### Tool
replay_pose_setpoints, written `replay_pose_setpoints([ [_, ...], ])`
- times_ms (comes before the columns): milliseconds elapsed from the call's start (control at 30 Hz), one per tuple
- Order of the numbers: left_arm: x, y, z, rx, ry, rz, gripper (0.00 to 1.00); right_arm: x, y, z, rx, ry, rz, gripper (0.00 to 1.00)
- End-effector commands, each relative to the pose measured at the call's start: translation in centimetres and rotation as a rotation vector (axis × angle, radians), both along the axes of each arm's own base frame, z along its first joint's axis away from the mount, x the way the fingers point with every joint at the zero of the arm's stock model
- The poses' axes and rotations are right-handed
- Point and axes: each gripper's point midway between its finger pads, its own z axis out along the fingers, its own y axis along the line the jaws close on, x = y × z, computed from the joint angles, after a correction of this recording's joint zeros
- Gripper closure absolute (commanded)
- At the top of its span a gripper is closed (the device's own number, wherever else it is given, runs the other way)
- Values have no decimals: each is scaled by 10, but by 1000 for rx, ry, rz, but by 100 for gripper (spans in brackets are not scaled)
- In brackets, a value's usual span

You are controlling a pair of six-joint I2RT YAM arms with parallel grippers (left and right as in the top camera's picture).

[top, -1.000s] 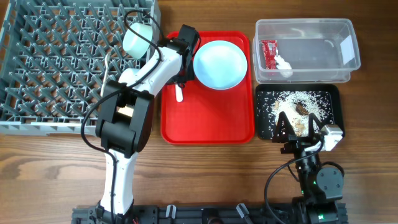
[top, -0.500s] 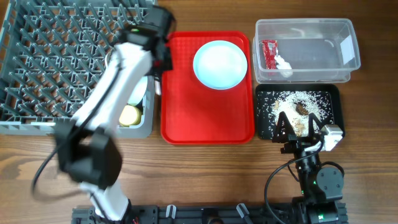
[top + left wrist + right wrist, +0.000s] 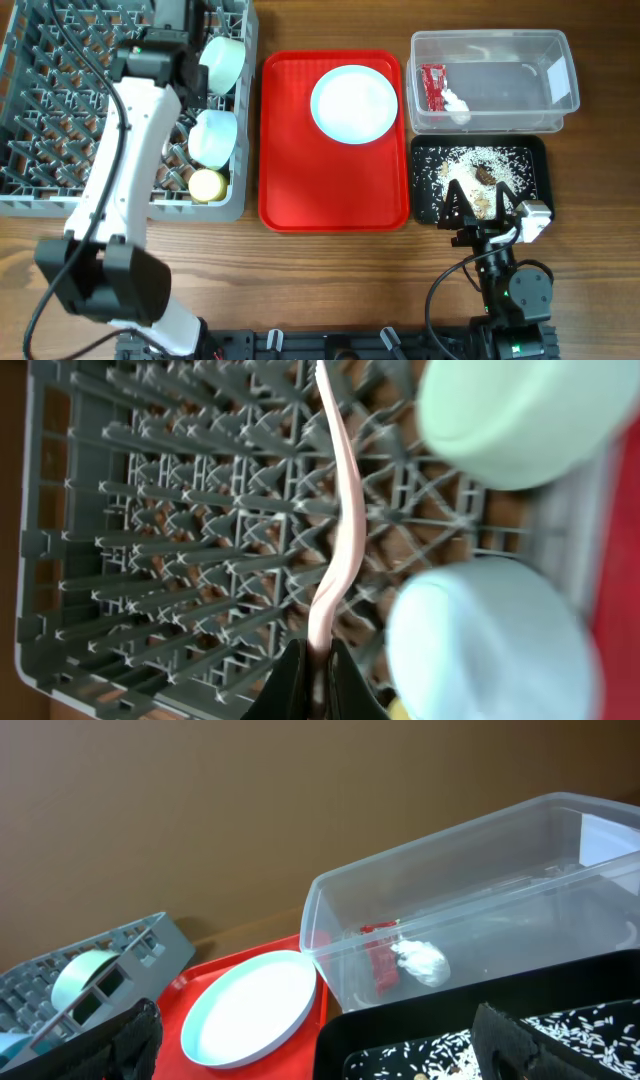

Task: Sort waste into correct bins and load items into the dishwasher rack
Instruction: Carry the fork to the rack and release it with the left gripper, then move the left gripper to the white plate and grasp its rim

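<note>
Left gripper [image 3: 318, 660] clamped on white utensil [image 3: 340, 510], which reaches ahead over the rack [image 3: 150, 540] | bowls [image 3: 490, 645] just right of it, in the rack | right gripper [image 3: 478, 208] spread wide above black tray [image 3: 535, 165] | plate [image 3: 250, 1010] ahead-left of it

Pale blue plate [image 3: 354, 104] on red tray [image 3: 300, 195]

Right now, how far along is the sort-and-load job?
Done: wrapper in clear tub, food scraps in black tray; a bowl, a second bowl and yellow cup in the rack.
In hand: left tool shut on a white utensil over the rack.
Left: the plate, alone on the red tray.
</note>
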Motion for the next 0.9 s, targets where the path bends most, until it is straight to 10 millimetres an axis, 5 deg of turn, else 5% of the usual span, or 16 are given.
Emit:
replay_pose_setpoints([
  [0, 11, 31, -39, -32, 82, 33, 96, 0, -1, 3, 9, -12, -5, 0],
  [167, 14, 34, -77, -205, 153, 24, 96, 0, -1, 3, 9, -12, -5, 0],
  [333, 11, 31, -75, -215, 167, -8, 94, 0, -1, 3, 9, -12, -5, 0],
  [433, 11, 31, -65, -211, 139, -6, 0, 0, -1, 3, 9, -12, -5, 0],
  [600, 4, 30, -47, -224, 102, 27, 0, 0, -1, 3, 9, -12, -5, 0],
  [733, -5, 20, -15, -287, 21, 76, 0, 0, -1, 3, 9, -12, -5, 0],
  [867, -10, -59, 35, -543, -93, -134, 0, 0, -1, 3, 9, -12, -5, 0],
])
